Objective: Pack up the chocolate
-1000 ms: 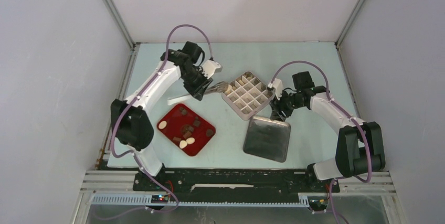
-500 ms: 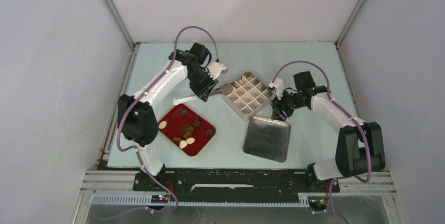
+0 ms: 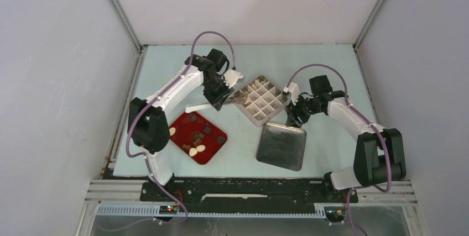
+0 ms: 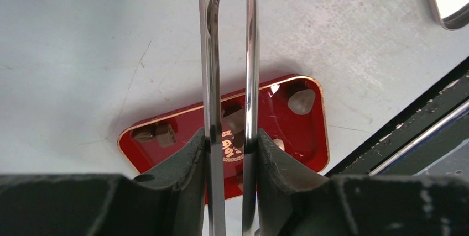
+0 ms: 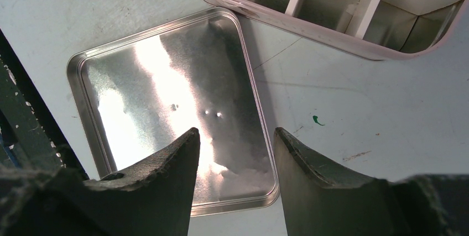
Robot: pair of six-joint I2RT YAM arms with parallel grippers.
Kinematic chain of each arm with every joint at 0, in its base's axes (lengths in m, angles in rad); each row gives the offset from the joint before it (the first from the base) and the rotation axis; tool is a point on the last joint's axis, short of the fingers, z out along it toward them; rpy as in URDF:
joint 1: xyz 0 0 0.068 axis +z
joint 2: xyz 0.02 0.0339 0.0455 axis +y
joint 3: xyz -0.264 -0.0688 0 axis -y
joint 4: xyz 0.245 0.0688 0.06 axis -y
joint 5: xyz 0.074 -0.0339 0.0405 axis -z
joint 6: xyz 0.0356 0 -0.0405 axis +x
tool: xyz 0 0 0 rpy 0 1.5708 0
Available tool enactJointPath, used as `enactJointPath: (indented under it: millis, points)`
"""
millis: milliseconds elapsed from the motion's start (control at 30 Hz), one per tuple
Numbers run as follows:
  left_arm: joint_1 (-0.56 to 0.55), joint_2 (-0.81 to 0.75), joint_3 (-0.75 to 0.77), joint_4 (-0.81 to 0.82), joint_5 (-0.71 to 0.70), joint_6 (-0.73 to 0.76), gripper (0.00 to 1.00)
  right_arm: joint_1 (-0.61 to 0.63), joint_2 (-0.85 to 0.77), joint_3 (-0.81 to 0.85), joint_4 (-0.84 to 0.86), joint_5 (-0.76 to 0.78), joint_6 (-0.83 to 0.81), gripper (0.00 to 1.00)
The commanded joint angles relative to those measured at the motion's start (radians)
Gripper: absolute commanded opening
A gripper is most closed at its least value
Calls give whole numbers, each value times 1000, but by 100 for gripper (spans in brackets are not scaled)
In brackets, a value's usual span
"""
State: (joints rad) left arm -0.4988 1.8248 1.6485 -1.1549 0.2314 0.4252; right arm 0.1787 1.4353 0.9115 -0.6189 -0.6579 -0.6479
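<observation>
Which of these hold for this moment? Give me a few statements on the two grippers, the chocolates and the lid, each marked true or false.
1. The left gripper is shut on the tongs. True.
2. The right gripper holds a chocolate. False: it is open and holds nothing, hanging over the metal lid.
3. White and brown chocolates lie on the red tray. True.
4. The metal lid is closed over the divided box. False: the lid lies flat on the table beside the box, which is uncovered.
</observation>
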Motion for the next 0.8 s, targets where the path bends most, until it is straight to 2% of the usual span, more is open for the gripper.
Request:
enactJointPath:
  millis: [0,300,767]
  points:
    - [-1,0,-10,-1,-71,-44,23,-4,-15,20,1,-11,-18,55]
    - [-11,-19,-15,-17,-60,-28,37,-3,-17,20,-1,-12,-19,55]
    - [-36,-53,-9,-29,-61,-10,39,-3,-19,20,-4,-15,-19,55]
